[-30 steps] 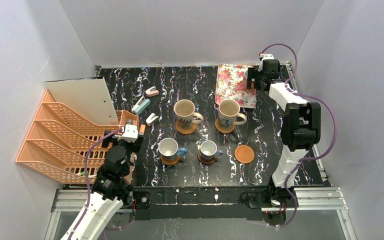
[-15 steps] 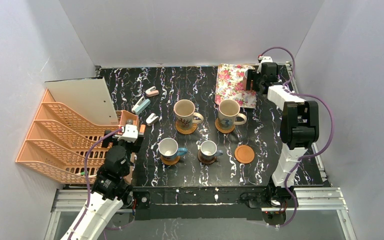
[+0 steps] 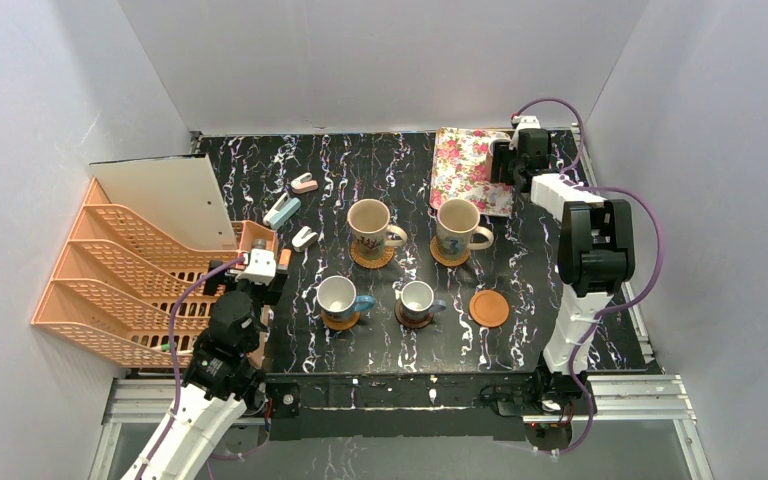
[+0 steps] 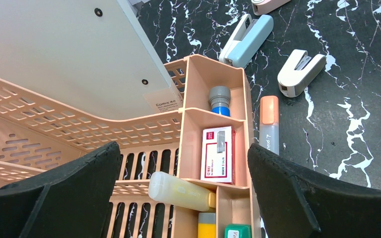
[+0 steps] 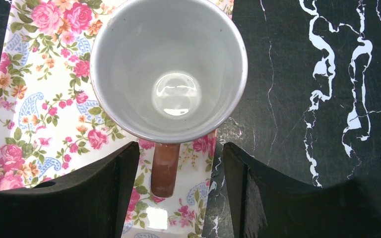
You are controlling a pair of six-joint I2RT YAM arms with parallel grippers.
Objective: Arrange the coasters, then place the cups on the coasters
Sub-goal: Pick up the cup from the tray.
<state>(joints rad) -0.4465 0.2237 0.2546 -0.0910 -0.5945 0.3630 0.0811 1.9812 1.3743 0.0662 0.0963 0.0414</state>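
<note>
A small cup with a white inside and a reddish handle stands on the pink floral tray. My right gripper is open, with one finger on each side of that handle and a gap on both sides. In the top view it covers this cup. Two large beige cups and two small cups each sit on a coaster. One orange-brown coaster lies bare. My left gripper hangs open over the orange organizer.
An orange file rack with a compartment organizer fills the left side. Staplers lie near it, and a highlighter lies beside the organizer. White walls enclose the table on three sides.
My right arm has moved slightly lower over the tray's far right corner. The left arm, the cups and the coasters have not moved.
</note>
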